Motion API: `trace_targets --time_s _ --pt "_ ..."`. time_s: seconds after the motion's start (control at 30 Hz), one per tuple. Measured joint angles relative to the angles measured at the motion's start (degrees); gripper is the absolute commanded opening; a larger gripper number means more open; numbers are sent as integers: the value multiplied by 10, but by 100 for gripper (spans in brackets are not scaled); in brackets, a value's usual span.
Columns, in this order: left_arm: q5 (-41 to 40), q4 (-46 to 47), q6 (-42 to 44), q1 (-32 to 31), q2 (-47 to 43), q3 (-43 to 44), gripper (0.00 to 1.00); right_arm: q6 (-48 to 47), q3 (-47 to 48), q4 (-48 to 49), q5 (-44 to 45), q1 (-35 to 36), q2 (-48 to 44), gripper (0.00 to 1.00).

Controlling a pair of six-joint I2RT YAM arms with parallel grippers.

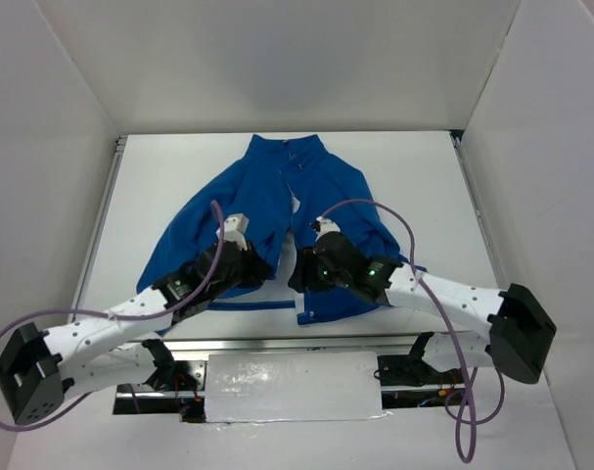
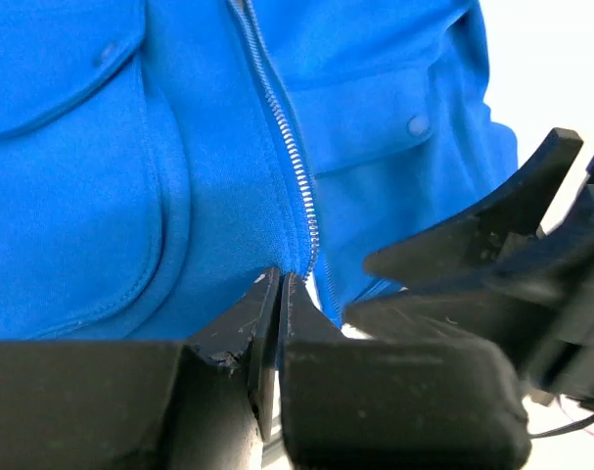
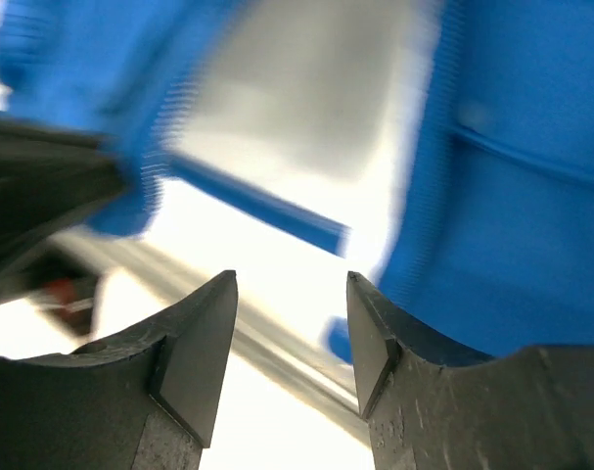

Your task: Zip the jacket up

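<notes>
We're near the start: jacket [image 1: 277, 186] flat on worktop [image 1: 414, 196], collar far side, front gaping, zipper [image 2: 292, 157] teeth bare; left hand [image 2: 277, 284] clamped shut on hem at zipper's foot; right hand [image 3: 291, 294] partly open, empty; full run left.

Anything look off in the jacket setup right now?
Yes: the jacket lies skewed, its front halves gaping at the hem with bare table between. The left gripper is shut on it at the lower end of the zipper; the right gripper is open, holding nothing.
</notes>
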Motion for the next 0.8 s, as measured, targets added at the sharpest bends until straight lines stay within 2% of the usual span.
trace_targets --time_s 0.13,0.33,0.57,0.67,0.8 --pt "-11 85 -15 1 -76 -75 0 -2 -7 75 -55 -6 -43 56" --pt "-8 156 -30 2 -116 -135 0 21 -26 200 -138 -33 -27 54" --pt "-5 196 -31 6 -139 -158 0 48 -27 245 -171 -44 24 49" --pt "-4 207 -31 6 -145 -170 0 54 -27 261 -182 -49 31 39" --pt "6 212 -32 6 -146 -173 0 58 -27 283 -185 -56 32 39"
